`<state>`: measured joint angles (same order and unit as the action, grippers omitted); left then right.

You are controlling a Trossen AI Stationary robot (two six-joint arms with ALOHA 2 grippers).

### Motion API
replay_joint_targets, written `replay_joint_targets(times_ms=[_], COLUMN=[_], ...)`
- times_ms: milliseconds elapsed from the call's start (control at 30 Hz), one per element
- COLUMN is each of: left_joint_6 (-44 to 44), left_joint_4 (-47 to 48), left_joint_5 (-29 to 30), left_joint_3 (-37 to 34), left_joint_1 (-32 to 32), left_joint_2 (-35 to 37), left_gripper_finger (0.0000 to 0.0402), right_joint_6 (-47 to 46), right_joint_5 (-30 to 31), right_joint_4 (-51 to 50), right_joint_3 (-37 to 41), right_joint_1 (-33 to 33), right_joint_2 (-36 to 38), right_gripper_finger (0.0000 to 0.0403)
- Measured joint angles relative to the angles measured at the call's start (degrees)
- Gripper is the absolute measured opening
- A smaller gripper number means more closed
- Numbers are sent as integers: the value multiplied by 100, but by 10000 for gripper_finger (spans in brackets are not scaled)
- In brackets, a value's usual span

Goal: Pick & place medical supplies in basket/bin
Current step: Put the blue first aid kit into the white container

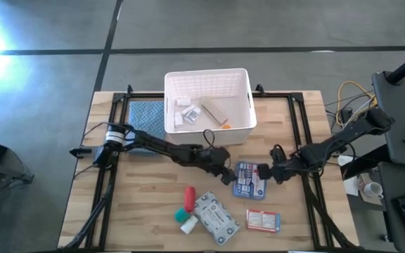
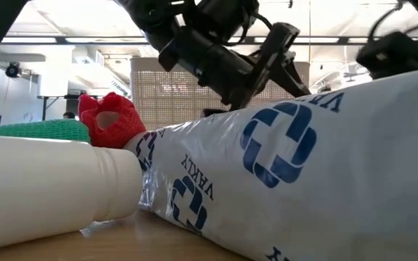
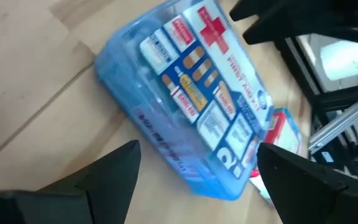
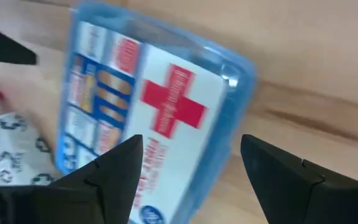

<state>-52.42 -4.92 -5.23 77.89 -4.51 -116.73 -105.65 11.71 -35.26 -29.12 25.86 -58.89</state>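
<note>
Between your two open grippers, left gripper (image 1: 228, 175) and right gripper (image 1: 268, 171), the blue clear-plastic first-aid pouch (image 1: 249, 180) could skid away if one pushes first.

White lattice-walled bin (image 1: 242, 84) at the table's far edge, centre, holding a few small white packets and a longer box with an orange end. Blue red-cross pouch (image 1: 249, 180), flat, mid-table, label up. Toward the near edge: red tube (image 1: 189, 195), green wrap roll, white bottle (image 1: 185, 218) lying on its side, grey-white packet (image 1: 216, 217) printed with blue crosses just beside them, and white-red box (image 1: 263, 220) flat to its right.
</note>
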Motion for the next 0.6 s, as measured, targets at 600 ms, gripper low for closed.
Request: replay_joint_targets(times_ms=[600], left_joint_6=[-11], left_joint_4=[-52], left_joint_5=[-44], left_joint_3=[260], left_joint_1=[2], left_joint_2=[-501], left_gripper_finger=[301], right_joint_6=[-369], right_joint_5=[237], right_joint_4=[2879], right_joint_3=[1740], right_joint_1=[355], right_joint_2=[113], right_gripper_finger=[261])
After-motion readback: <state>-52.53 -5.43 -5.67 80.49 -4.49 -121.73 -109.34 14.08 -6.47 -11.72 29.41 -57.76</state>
